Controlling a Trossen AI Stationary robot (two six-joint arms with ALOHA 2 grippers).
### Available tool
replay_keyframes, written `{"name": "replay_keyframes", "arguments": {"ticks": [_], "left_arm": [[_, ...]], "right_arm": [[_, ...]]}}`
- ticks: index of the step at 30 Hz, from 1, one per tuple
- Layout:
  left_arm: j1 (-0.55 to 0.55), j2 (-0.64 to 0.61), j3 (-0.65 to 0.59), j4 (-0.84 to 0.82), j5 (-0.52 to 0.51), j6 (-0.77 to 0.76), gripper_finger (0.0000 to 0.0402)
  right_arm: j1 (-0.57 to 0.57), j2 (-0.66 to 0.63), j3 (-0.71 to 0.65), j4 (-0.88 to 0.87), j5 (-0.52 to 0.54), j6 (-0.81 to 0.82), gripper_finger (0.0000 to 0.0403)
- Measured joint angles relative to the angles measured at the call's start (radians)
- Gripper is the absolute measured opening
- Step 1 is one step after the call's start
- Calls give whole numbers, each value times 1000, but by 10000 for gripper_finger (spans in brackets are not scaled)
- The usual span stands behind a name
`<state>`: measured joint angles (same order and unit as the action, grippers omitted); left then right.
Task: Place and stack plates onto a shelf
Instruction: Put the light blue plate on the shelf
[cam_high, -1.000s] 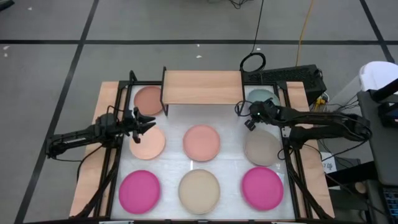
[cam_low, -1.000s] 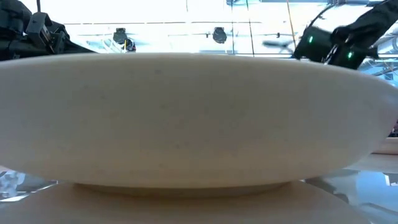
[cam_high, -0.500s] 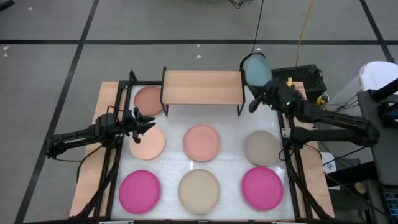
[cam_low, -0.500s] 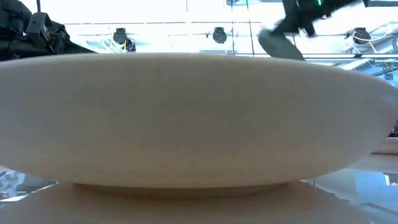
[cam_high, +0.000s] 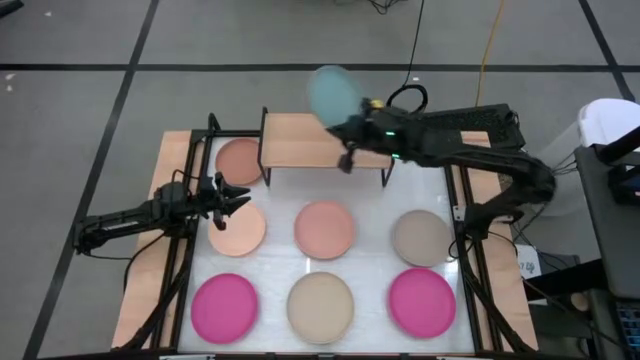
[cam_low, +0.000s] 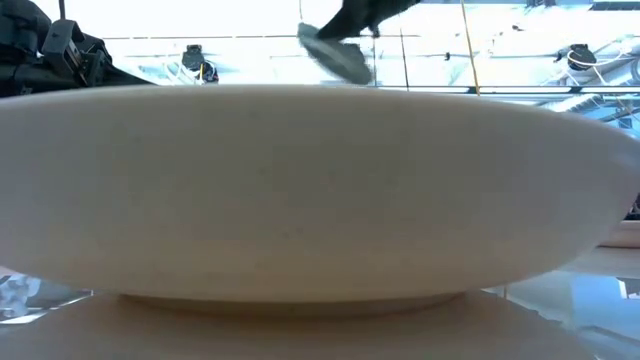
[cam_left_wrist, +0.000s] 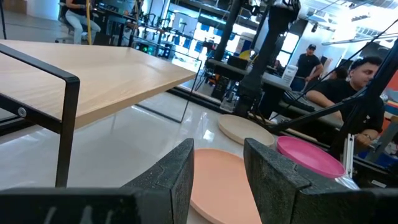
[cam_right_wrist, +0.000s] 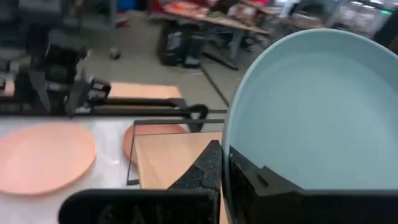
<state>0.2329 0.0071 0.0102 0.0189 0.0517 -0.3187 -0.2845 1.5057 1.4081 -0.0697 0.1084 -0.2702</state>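
Observation:
My right gripper (cam_high: 347, 132) is shut on the pale teal plate (cam_high: 332, 92) and hovers over the shelf (cam_high: 300, 143), a low rack with a wooden top and black legs at the table's far edge. The wrist view shows the teal plate (cam_right_wrist: 311, 112) over the shelf's top (cam_right_wrist: 165, 158). My left gripper (cam_high: 236, 196) is open and hovers high above the far edge of the peach plate (cam_high: 238, 230). The peach plate (cam_left_wrist: 217, 183) shows between its fingers. Flat on the table lie the brownish-red (cam_high: 238, 158), pink (cam_high: 324, 228), taupe (cam_high: 421, 237) and beige (cam_high: 320, 305) plates. My right gripper pinches the teal plate's rim (cam_right_wrist: 231, 134) between its two fingers, one finger (cam_right_wrist: 208, 168) on the outer side and one (cam_right_wrist: 255, 177) on the inner side. It comes at the rim from the table's right. The plate is lifted clear and tilted above the shelf (cam_low: 335, 55).
Two magenta plates (cam_high: 225, 306) (cam_high: 422, 301) lie in the near row beside the beige one (cam_low: 320, 190), which fills the low view. Black frame rails (cam_high: 180, 280) run along the table's left and right sides. People sit at desks beyond the table (cam_left_wrist: 354, 74).
My right gripper has lifted the teal plate off the table's far right corner and carried it up and toward the left, over the shelf. The plate now hangs clear in the air and tilted. My left arm has kept still.

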Motion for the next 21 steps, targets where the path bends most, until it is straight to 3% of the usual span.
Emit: {"name": "replay_keyframes", "arguments": {"ticks": [6, 11, 21], "left_arm": [[0, 0, 0, 0, 0, 0, 145], [0, 0, 0, 0, 0, 0, 145], [0, 0, 0, 0, 0, 0, 145]], "right_arm": [[-11, 189, 24, 161, -135, -139, 0], [-39, 307, 23, 200, -140, -186, 0], [-70, 408, 23, 207, -218, -188, 0]]}}
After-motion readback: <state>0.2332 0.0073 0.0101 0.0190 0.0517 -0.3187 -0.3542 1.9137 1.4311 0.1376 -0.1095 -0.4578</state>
